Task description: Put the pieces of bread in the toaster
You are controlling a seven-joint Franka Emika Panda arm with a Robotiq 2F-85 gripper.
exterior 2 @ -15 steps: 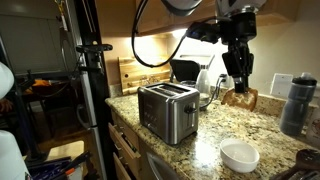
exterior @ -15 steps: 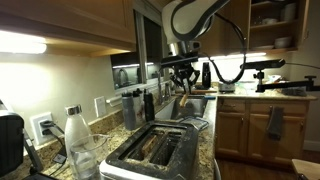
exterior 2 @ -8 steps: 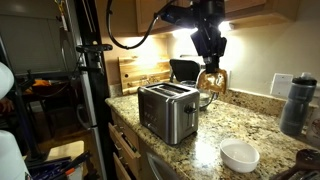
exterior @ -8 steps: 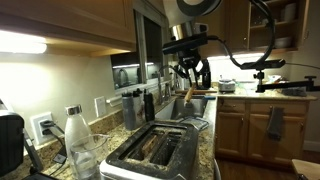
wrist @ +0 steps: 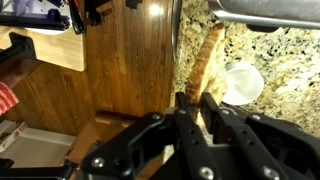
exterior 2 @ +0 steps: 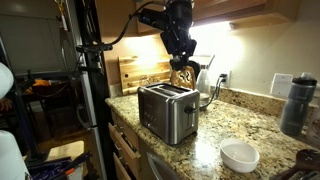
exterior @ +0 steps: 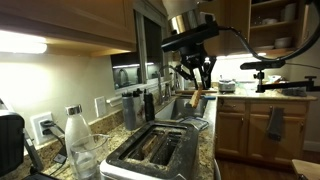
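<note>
My gripper (exterior 2: pixel 182 62) is shut on a tan-brown slice of bread (exterior 2: pixel 183 76) and holds it in the air just short of the silver toaster (exterior 2: pixel 167 112). In an exterior view the gripper (exterior: pixel 196 84) holds the slice (exterior: pixel 195 101) beyond the toaster (exterior: pixel 158 152), whose two dark slots show on top. In the wrist view the jaws (wrist: pixel 195 105) pinch the end of the slice (wrist: pixel 204 62), which hangs edge-on over the granite counter. I see no other slice.
A white bowl (exterior 2: pixel 240 156) sits on the granite counter (exterior 2: pixel 210 135) and shows in the wrist view (wrist: pixel 243 82). A wooden cutting board (exterior 2: pixel 134 72), a black appliance (exterior 2: pixel 186 70) and a dark bottle (exterior 2: pixel 297 104) stand at the back. A clear bottle (exterior: pixel 76 135) stands beside the toaster.
My gripper has carried the bread slice across the counter from near the bottle toward the toaster.
</note>
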